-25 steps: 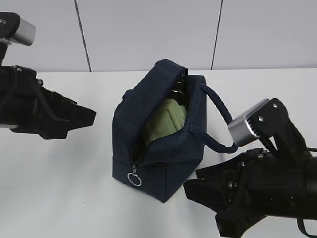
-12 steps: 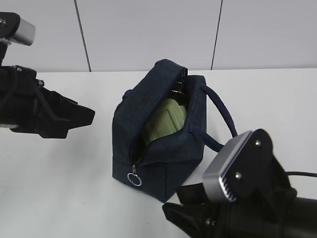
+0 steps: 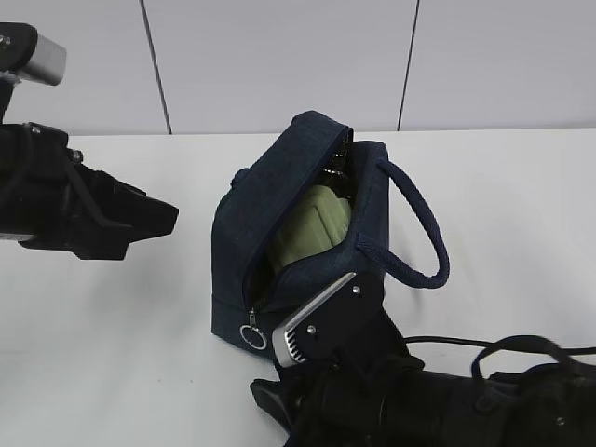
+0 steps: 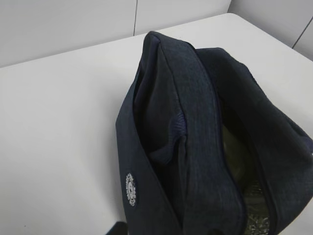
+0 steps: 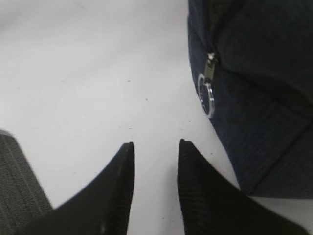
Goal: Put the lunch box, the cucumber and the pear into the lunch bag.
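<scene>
My right gripper (image 5: pixel 154 144) has its two dark fingers a little way apart with nothing between them, only bare white table (image 5: pixel 73 73) beneath. The fingertips point at the table just beside the lunch bag (image 3: pixel 298 242), touching neither it nor the silver ring pull (image 5: pixel 206 95) that hangs from the zipper a short way off to the right of them. From the outside camera my right arm lies low across the front of the table, its wrist camera just in front of the bag's lower corner.

My left gripper (image 3: pixel 154 216) hangs to the left of the bag, well apart from it; I cannot tell from these views whether it is open or closed.

The bag stands upright on the table with its top unzipped and gaping. The lunch box (image 3: pixel 312 228) sits inside, its pale green lid showing through the opening. I cannot make out the cucumber or the pear.

Compared with half a second ago, my right arm has swung lower and further left, across the bag's front, and the bag's handle (image 3: pixel 421 242) is now fully in sight. The bag and my left arm have not moved.
</scene>
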### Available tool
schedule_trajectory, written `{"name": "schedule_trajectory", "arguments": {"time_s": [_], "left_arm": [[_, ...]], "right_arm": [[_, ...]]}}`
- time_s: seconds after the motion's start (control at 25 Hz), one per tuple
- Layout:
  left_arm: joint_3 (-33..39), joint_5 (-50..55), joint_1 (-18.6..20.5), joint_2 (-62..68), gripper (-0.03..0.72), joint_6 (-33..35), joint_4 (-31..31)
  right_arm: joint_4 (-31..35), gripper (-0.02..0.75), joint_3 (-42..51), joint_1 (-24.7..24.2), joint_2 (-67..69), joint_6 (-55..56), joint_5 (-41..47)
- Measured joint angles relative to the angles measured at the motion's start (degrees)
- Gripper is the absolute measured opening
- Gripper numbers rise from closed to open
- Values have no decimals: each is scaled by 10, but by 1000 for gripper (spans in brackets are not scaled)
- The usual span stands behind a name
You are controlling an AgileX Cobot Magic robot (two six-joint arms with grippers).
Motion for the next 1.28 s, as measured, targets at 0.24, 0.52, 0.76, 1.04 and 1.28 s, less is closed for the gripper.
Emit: {"name": "schedule_trajectory", "arguments": {"time_s": [0.24, 0.52, 0.76, 1.04, 1.28], "left_arm": [[0, 0, 0, 0, 309, 0, 0], [0, 0, 0, 0, 309, 0, 0], [0, 0, 0, 0, 309, 0, 0], [0, -1, 0, 0, 309, 0, 0], [0, -1, 0, 0, 309, 0, 0]], "right_arm": [[69, 251, -4, 0, 56, -70, -58], [119, 251, -15, 0, 91, -102, -111], [117, 251, -41, 0, 118, -103, -114], [108, 252, -67, 0, 118, -103, -109], [107, 248, -71, 0, 118, -103, -95]]}}
